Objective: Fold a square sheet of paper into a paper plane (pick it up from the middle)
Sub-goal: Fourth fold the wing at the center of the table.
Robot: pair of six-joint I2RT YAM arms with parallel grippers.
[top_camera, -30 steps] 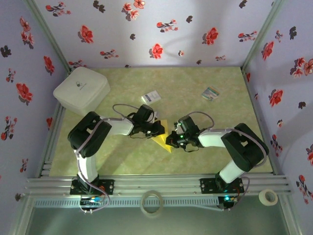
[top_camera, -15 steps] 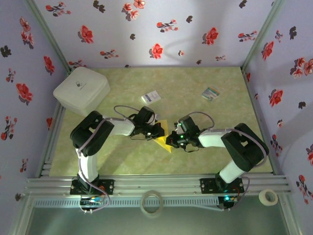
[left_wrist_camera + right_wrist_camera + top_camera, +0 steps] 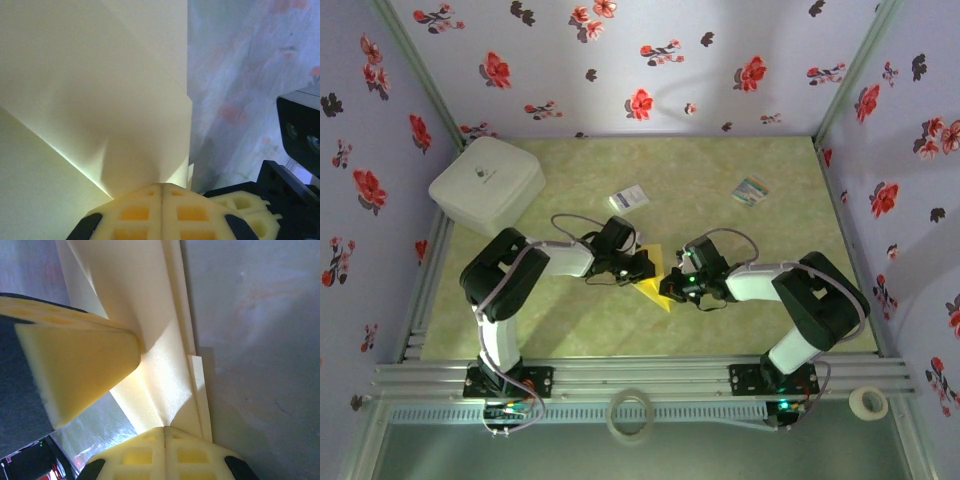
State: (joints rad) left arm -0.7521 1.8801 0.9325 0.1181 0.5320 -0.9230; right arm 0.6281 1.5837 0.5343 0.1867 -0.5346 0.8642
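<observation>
Your left gripper (image 3: 642, 266) and right gripper (image 3: 672, 286) both pinch folded sheet of paper (image 3: 655, 290), held near white card (image 3: 629, 198), on its arm-base side. Pull apart unevenly, you risk tearing crease. Ease either pinch, layers slip, fold skews.

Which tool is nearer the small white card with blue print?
Left. The left tool, shut on the yellow paper, sits just nearward of the white card; the right tool grips the same paper farther right and farther from the card.
</observation>
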